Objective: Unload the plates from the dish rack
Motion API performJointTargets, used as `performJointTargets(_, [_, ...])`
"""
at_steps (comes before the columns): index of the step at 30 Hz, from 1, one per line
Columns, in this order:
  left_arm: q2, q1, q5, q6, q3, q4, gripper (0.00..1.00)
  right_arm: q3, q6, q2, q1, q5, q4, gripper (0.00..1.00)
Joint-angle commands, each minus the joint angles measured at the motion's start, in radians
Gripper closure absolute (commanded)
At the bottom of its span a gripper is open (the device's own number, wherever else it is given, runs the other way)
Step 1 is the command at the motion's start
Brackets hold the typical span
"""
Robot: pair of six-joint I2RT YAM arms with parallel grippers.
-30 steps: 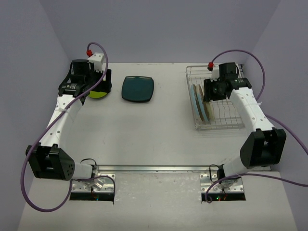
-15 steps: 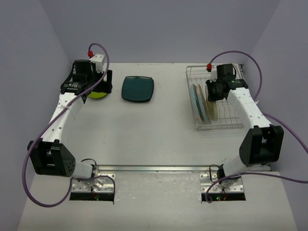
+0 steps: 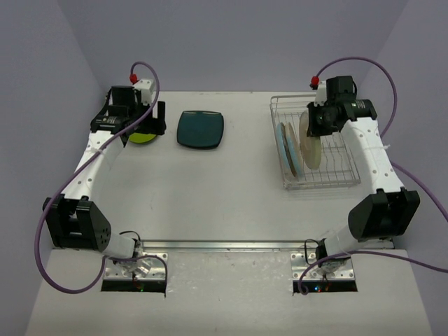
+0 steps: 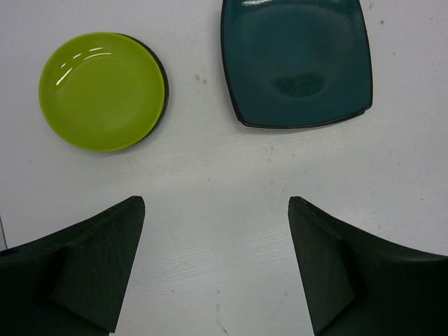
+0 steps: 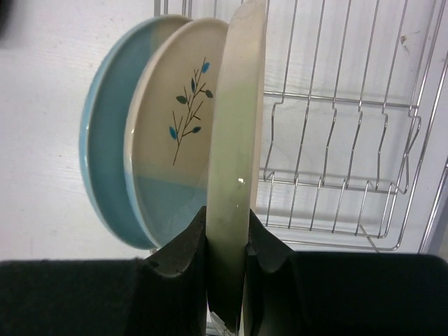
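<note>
The right gripper (image 5: 225,234) has its two fingers squeezed tight on the edge of a cream plate (image 5: 238,126). The plate stands up straight on its edge, over the left part of the dish rack (image 3: 334,162). I cannot tell if the bottom of the plate touches the wires. Two more plates stand in the rack, just to the left of the cream one. The first one has a cream top, a light blue bottom and a little leaf sprig (image 5: 171,140) on it. The next one is a pale blue plate (image 5: 105,161), and it sits at the left end of the rack. These two lean close together. The right part of the rack shows only bare wire slots. The rack sits at the far right of the white table (image 3: 210,189). On the far left of the table, a small round lime-green plate (image 4: 101,91) lies flat. A dark teal plate (image 4: 297,63) with rounded corners lies flat near it, and the two do not touch. The left gripper (image 4: 215,210) hangs above the table by these two plates. Its fingers are wide apart and hold nothing.
</note>
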Motion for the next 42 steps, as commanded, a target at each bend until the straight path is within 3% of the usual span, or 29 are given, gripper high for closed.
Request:
performJointTargets(1, [0.007,0.008,0.016,-0.026,0.063,0.020,0.13,0.158,0.036,-0.056,-0.031,-0.066,0.039,1.00])
performJointTargets(5, [0.025,0.018,0.043,-0.036,0.104,-0.007,0.02,0.269,-0.016,-0.066,-0.039,-0.108,0.039,1.00])
performJointTargets(8, [0.044,0.053,0.161,-0.056,0.142,-0.038,0.00,0.324,-0.112,-0.072,-0.038,-0.187,0.062,1.00])
performJointTargets(10, [0.067,0.101,0.297,-0.084,0.180,-0.058,0.00,0.325,-0.182,-0.093,-0.030,-0.278,0.108,1.00])
performJointTargets(14, [0.087,0.140,0.564,-0.173,0.214,-0.037,0.04,0.319,-0.355,-0.139,0.073,-0.296,0.212,1.00])
performJointTargets(22, [0.110,0.189,0.878,-0.358,0.248,0.033,0.08,0.036,-0.889,-0.278,0.472,-0.205,0.660,1.00])
performJointTargets(25, [0.109,0.237,0.970,-0.421,0.236,0.064,0.08,-0.041,-1.080,-0.271,0.595,-0.219,0.801,1.00])
performJointTargets(28, [0.114,0.284,1.050,-0.449,0.216,0.068,0.09,-0.218,-1.268,-0.297,0.682,-0.270,0.947,1.00])
performJointTargets(33, [0.128,0.304,1.130,-0.316,0.205,-0.099,0.11,-0.432,-1.484,-0.310,0.796,-0.342,1.229,1.00])
performJointTargets(37, [0.133,0.304,1.185,-0.244,0.135,-0.209,0.12,-0.508,-1.547,-0.265,0.848,-0.346,1.394,1.00])
performJointTargets(42, [0.179,0.303,1.152,-0.054,0.110,-0.392,0.17,-0.578,-1.613,-0.214,0.866,-0.363,1.619,1.00])
